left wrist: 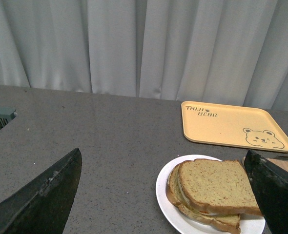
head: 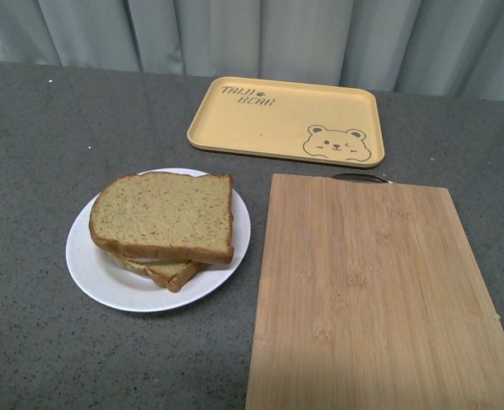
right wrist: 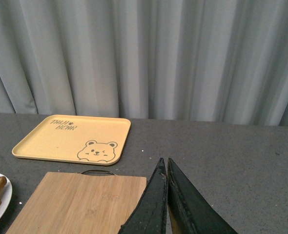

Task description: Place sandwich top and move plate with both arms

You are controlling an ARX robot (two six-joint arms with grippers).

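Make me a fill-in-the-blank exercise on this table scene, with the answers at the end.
The sandwich top lies on a plate coloured ____. The yellow tray shows a drawn ____. The right gripper has its jaws ____. In the front view, the cutting board lies to the plate's ____.
Missing words: white; bear; shut; right.
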